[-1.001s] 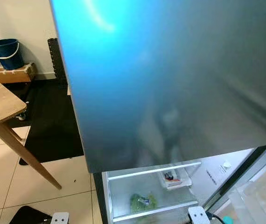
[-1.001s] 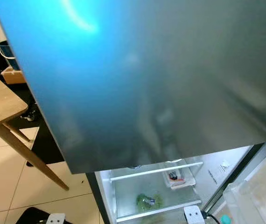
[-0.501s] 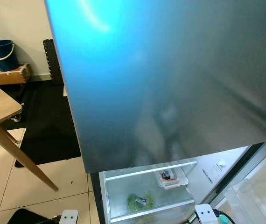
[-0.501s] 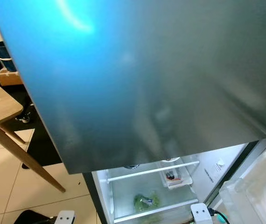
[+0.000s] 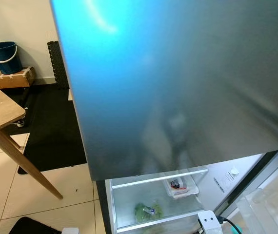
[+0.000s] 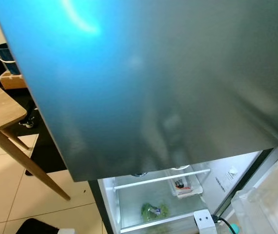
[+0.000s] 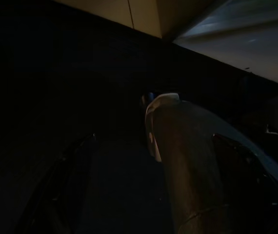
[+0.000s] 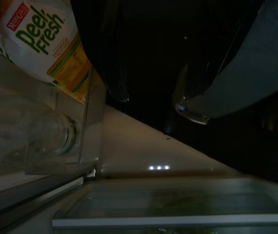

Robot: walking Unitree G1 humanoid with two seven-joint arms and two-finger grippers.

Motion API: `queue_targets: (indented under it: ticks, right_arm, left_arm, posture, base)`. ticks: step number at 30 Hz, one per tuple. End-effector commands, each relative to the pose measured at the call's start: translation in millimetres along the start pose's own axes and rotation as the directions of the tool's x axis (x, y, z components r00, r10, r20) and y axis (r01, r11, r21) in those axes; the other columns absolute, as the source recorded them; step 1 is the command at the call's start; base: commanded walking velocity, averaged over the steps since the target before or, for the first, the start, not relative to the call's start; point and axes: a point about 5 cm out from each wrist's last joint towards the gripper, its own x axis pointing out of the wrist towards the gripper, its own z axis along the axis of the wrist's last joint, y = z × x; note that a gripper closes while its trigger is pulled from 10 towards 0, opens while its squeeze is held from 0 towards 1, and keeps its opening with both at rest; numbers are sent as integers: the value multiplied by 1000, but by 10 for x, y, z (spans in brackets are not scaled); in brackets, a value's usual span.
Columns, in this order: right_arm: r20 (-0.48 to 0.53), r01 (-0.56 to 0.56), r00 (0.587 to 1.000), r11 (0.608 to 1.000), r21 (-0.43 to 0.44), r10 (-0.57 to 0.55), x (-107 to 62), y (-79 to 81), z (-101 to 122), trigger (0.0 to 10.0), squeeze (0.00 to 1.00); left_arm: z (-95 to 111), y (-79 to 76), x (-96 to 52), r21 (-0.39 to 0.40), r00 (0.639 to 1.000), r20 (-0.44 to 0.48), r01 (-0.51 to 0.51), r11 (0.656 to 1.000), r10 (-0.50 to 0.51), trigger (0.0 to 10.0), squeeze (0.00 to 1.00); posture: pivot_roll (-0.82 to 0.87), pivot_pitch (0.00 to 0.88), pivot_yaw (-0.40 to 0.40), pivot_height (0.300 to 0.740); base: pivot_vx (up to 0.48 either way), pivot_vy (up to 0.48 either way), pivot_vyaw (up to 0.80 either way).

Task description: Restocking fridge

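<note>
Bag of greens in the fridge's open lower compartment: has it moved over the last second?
No. The bag of greens keeps its place just below and left of the white tray; the slight shift of the whole picture is the camera's.

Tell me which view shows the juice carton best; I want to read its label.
The right wrist view: the juice carton sits close up in a clear door bin, its "Peel Fresh" label readable. The eye views look at the grey fridge door and the greens below; the left wrist view is dark.

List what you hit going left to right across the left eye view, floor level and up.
Wooden table → blue bucket on its cardboard box → black mat → steel fridge door → leafy greens → small tray.
</note>
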Motion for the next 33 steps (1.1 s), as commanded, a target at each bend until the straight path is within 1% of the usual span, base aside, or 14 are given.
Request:
queue_targets:
  ticks: [1, 4, 11, 16, 19, 22, 23, 27, 31, 33]
  right_arm:
    - [-23, 3, 1000, 1000, -1, -3, -10, -9, -62, 10000, 0]
    - [-26, 3, 1000, 1000, -2, -3, -12, -6, -71, 10000, 0]
    - [-35, 1, 999, 1000, -1, -1, -16, 9, -110, 10000, 0]
    - [-39, 17, 999, 1000, 20, -16, -24, -12, -136, 10000, 0]
    - [-42, 24, 999, 999, 34, -22, -28, -20, -154, 10000, 0]
    - [-38, 24, 999, 999, 32, -23, -28, -27, -143, 10000, 0]
    - [-33, 23, 999, 999, 24, -22, -26, -36, -123, 10000, 0]
    - [-30, 13, 999, 1000, -15, -13, -23, -52, -87, 10000, 0]
    - [-40, 14, 999, 1000, -18, -14, -31, -57, -122, 10000, 0]
    - [-43, 13, 999, 1000, -19, -14, -33, -56, -134, 10000, 0]
  left_arm:
    - [-38, -24, -1, 4, 1000, -11, 8, 1000, -8, 10000, 0]
    - [-42, -14, -3, -4, 1000, -13, 2, 1000, -2, 10000, 0]
    - [-40, 19, -8, -8, 1000, -10, -8, 1000, 8, 10000, 0]
    - [-35, 16, -8, 5, 1000, -9, -1, 1000, 1, 10000, 0]
    - [-57, 41, -14, -22, 1000, -14, -19, 1000, 18, 10000, 0]
    - [-55, 39, -13, -16, 1000, -14, -16, 1000, 16, 10000, 0]
    - [-40, 31, -10, -7, 1000, -12, -13, 1000, 13, 10000, 0]
    - [15, -8, 5, -23, 1000, 6, -7, 1000, 7, 10000, 0]
    - [-56, -76, 4, -18, 1000, -10, 9, 1000, -9, 10000, 0]
    - [-71, -83, 2, -17, 1000, -14, 11, 1000, -11, 10000, 0]
  posture:
    - [-6, 0, -25, 740]
    - [-7, 0, -24, 740]
    - [5, 0, -16, 740]
    - [5, 0, -14, 740]
    - [-9, 0, -5, 740]
    - [-14, 0, -12, 740]
    - [-15, 0, -22, 740]
    - [-15, 0, -34, 740]
    - [-22, 0, -35, 740]
    - [-22, 0, -35, 740]
  base:
    - [0, 0, 0]
    - [0, 0, 0]
    - [-271, 0, 0]
    - [-286, 0, 0]
    - [0, 0, 0]
    - [0, 0, 0]
    - [0, 0, 0]
    - [0, 0, 0]
    - [-60, 0, 0]
    - [0, 0, 0]
